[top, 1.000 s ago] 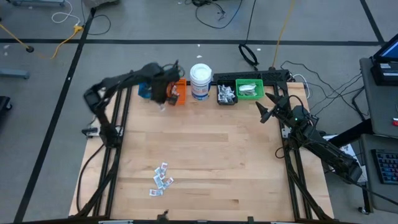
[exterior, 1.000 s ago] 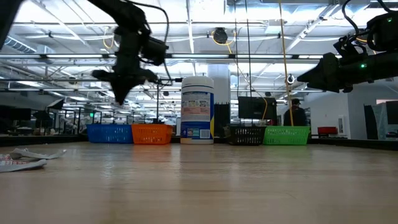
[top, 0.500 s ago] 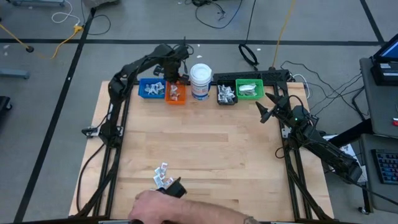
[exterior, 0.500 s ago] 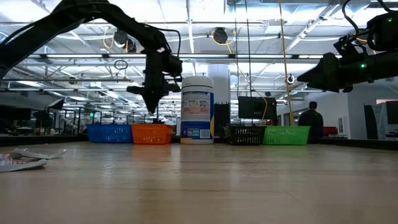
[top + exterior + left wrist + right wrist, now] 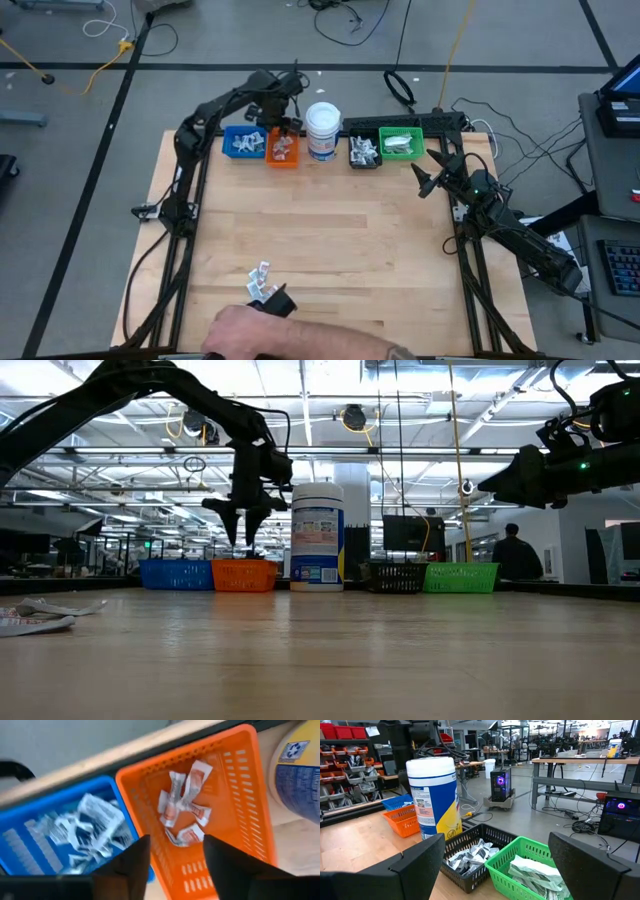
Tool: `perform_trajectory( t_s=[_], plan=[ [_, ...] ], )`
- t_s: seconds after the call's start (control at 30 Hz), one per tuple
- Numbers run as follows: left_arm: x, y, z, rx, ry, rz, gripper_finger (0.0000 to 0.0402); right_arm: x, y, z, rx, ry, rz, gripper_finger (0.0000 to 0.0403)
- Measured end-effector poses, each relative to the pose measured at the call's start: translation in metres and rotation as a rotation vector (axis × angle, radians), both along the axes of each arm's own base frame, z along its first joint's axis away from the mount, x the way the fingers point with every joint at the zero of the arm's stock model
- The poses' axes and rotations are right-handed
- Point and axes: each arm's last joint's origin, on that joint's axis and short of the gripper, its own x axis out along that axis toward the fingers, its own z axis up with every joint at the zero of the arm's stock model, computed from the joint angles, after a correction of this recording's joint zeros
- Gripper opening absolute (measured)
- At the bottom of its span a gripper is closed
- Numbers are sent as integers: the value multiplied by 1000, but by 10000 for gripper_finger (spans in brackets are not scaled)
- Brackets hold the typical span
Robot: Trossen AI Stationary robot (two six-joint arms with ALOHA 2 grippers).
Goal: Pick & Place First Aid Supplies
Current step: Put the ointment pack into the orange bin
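Left wrist view shows the task's things at closest range: small flat white paper-wrapped first aid packets with reddish print (image 5: 182, 800), lying loose in a jumble on the floor of the orange perforated plastic bin (image 5: 250, 810). Judged from their crumpled, overlapping lie, they are very light, thin and limp, likely to slide or flutter, and best pinched across a short edge or a raised corner rather than pressed flat. Their long axes run in several directions, so no common heading can be stated. The left gripper (image 5: 283, 115) hangs directly above this bin with its two dark fingers spread apart and nothing between them. Beside it, the blue plastic bin (image 5: 242, 145) holds a heap of silvery-white packets. In the high view a further small cluster of unsorted white packets (image 5: 262, 283) lies on the near part of the pale wooden table (image 5: 350, 240), well apart from the bins; a person's hand (image 5: 250, 330) reaches in just beside it. The white cylindrical jar with a blue label (image 5: 323, 130) stands between the orange bin and the black mesh bin (image 5: 364, 152), with the green plastic bin (image 5: 402, 143) next along. The right gripper (image 5: 428, 172) waits near the green bin, fingers wide and empty.
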Motion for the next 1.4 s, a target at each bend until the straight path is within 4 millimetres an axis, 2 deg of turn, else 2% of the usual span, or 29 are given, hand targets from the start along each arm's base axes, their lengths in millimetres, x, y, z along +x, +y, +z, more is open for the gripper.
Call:
perform_trajectory(
  t_s=[0.23, 0.43, 0.57, 0.87, 1.07, 1.23, 1.4],
  plan=[
    [0, -9, 3, -61, -3, 89, 237, 0, 0, 0, 0, 0, 0, 352],
    [0, -44, 19, -12, -29, 140, 244, 0, 0, 0, 0, 0, 0, 352],
    [1, -81, 16, 17, -67, 141, 238, 0, 0, 0, 0, 0, 0, 352],
    [-9, -180, 14, 19, -130, 155, 241, 0, 0, 0, 0, 0, 0, 352],
    [-16, -244, 1, -20, -117, 159, 241, 0, 0, 0, 0, 0, 0, 352],
    [-16, -291, -11, -59, -89, 145, 241, 0, 0, 0, 0, 0, 0, 352],
    [-17, -330, -12, -71, -79, 127, 241, 0, 0, 0, 0, 0, 0, 352]
  ],
)
